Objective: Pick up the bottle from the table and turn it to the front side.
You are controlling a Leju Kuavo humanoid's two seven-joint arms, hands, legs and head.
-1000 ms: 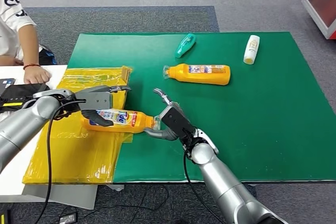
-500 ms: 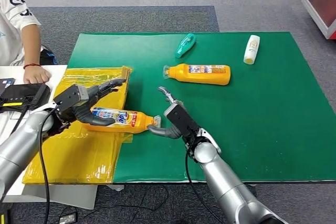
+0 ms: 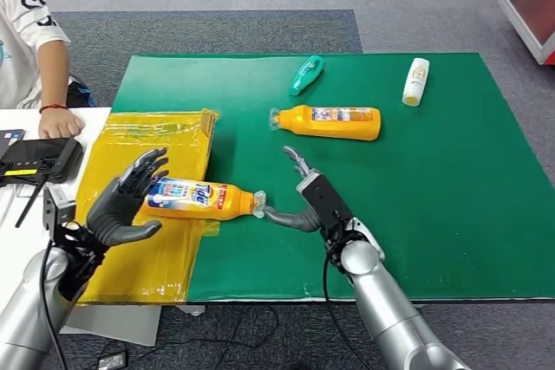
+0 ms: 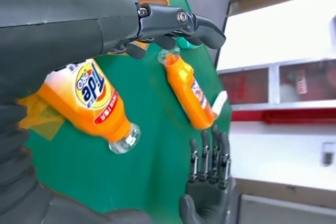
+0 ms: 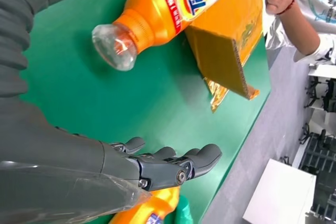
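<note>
An orange Tide bottle lies on its side with its label up, body on the yellow sheet and clear cap over the green mat. My left hand hovers open just left of the bottle's base, fingers spread, touching nothing. Right of the cap, my right hand is open too, its thumb pointing toward the cap with a small gap.
A second orange bottle lies further back on the mat, with a teal bottle and a white bottle beyond. A person's arm rests on the white table at left, beside a black device.
My left hand let go of the Tide bottle and drew back to the left and toward me, fingers opening. My right hand slid slightly right, away from the cap. The bottle stays put.
</note>
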